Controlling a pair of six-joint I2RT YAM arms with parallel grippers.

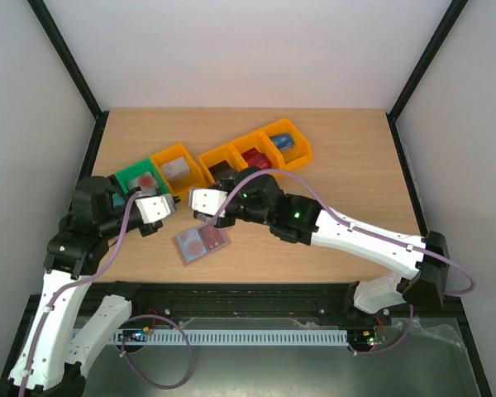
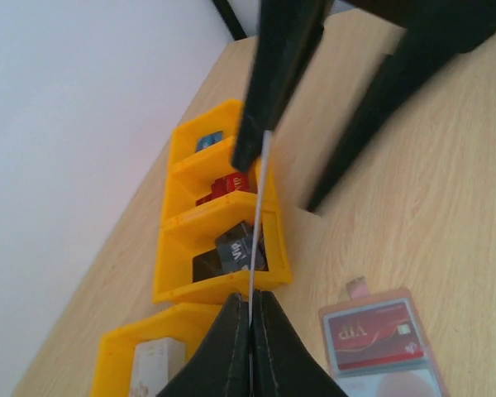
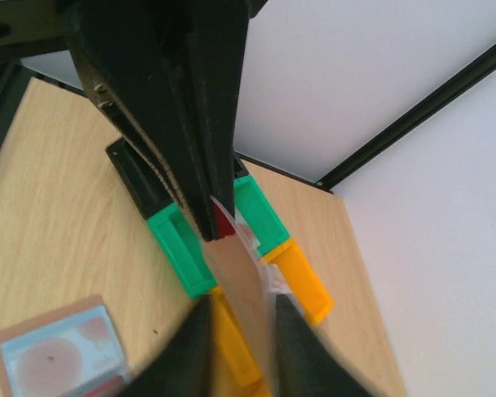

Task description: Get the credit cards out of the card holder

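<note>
Left jaws clamp a thin card (image 3: 240, 285) edge-on; right jaws stand slightly parted around it, near the open card holder (image 1: 202, 242).

Bright, even, diffuse light from overhead; soft faint shadows on table (image 1: 355, 174) beneath arms (image 1: 364, 238). Top view sharp. Rt wrist cam: near fingers (image 3: 182, 356) v. blurred (worst at frame bottom), credit card (image 3: 244, 289) soft too. Lt wrist cam: bkgd bins (image 2: 186, 273) fairly crisp. White walls (image 1: 231, 50) not blown out.

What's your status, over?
Left gripper shut on a card. Right gripper at same card, grip unclear. Card holder open on table. Nothing in the way.
</note>
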